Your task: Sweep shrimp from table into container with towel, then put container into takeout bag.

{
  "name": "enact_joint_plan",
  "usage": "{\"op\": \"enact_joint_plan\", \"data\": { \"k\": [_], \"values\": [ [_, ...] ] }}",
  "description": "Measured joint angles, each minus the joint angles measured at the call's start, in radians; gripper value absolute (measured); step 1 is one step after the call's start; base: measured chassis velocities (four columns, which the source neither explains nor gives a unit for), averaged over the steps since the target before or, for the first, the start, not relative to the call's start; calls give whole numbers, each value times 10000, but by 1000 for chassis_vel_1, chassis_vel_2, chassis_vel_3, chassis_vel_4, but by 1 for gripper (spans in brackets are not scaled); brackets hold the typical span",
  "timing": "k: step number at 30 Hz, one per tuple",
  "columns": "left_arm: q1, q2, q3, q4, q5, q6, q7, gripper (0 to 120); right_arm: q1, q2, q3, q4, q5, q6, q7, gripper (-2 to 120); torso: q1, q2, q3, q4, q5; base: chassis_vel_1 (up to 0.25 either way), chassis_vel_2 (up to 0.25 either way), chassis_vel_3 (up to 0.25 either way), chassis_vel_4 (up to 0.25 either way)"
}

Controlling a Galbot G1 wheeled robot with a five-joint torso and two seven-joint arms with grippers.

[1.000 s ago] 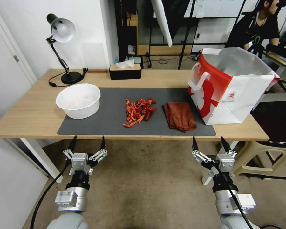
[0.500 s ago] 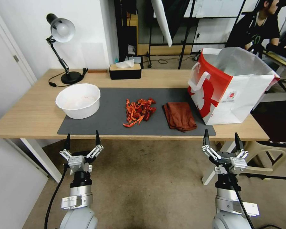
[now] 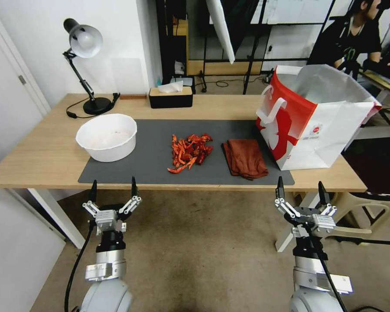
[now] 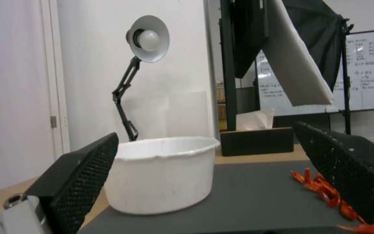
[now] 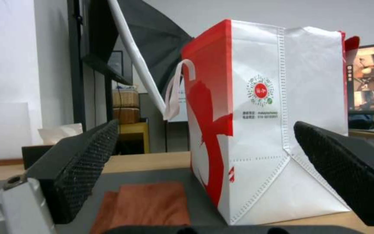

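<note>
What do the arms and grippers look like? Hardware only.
Both arms are silver-grey metal with a black wrist segment and rounded grey housings lower down. A black cable runs along each. The left gripper and right gripper match: silver linkage bars around a grey block, and two slim black pointed fingers. Up close the finger pads are black with a fine dimpled grip texture.

White walls, brown carpet (image 3: 203,251), black desk lamp (image 3: 84,65).

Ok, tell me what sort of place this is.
Probably an office or lab set up for recording. A desk lamp stands on the wooden table, a tilted white photo reflector hangs behind it, and a written-on whiteboard covers the back wall.
</note>
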Motion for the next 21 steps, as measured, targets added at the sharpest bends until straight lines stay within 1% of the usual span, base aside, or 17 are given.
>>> {"op": "enact_joint_plan", "data": {
  "k": [1,4,5,6,7,8,9,11,12,13,15,16,17,20,21],
  "values": [
    [0,0,0,0,0,0,0,100,0,0,0,0,0,0,0,100,0,0,0,0,0,0,0,0,0],
    [-268,344,-31,-74,-528,214,14,100,-29,-30,-5,12,-1,7,-18,100,-1,0,0,0,1,0,0,0,0],
    [-268,344,-31,-74,-528,214,14,100,-29,-30,-5,12,-1,7,-18,100,-1,0,0,0,1,0,0,0,0],
    [-432,568,-64,-127,-847,377,17,100,-48,-40,-11,19,-6,15,-39,100,-1,0,0,0,-1,0,0,0,0],
    [-488,668,-80,-143,-971,441,17,100,-58,-45,-16,23,-7,28,-49,100,0,0,0,-1,-2,0,0,0,0],
    [-488,668,-80,-143,-971,441,17,100,-58,-45,-16,23,-7,28,-49,100,0,0,0,-1,-2,0,0,0,0],
    [-587,889,-109,-159,-1205,553,18,100,-69,-47,-24,25,-10,47,-65,100,0,0,0,-2,-1,0,0,0,0],
    [-672,1104,-130,-171,-1394,666,18,100,-85,-47,-27,25,-19,61,-80,100,0,0,0,1,-1,0,0,0,0],
    [-781,1365,-149,-178,-1591,795,11,100,-101,-46,-30,26,-30,80,-96,100,0,0,0,2,-1,0,0,0,0],
    [-781,1365,-149,-178,-1591,795,11,100,-101,-46,-30,26,-30,80,-96,100,0,0,0,2,-1,0,0,0,0],
    [-1046,2162,-164,-186,-2174,1071,4,100,-138,-34,-47,21,-58,109,-133,100,0,0,-1,0,-2,0,0,0,0],
    [-1208,2681,-169,-216,-2662,1297,1,100,-151,-17,-67,13,-70,114,-146,100,0,0,-1,1,-1,0,0,0,0],
    [-1208,2681,-169,-216,-2662,1297,1,100,-151,-17,-67,13,-70,114,-146,100,0,0,-1,1,-1,0,0,0,0],
    [-1700,3770,-163,-207,-3816,1746,-3,100,-156,33,-97,-6,-104,113,-167,100,0,0,-1,0,0,0,0,0,0],
    [-1700,3770,-163,-207,-3816,1746,-3,100,-156,33,-97,-6,-104,113,-167,100,0,0,-1,0,0,0,0,0,0]
  ]
}}
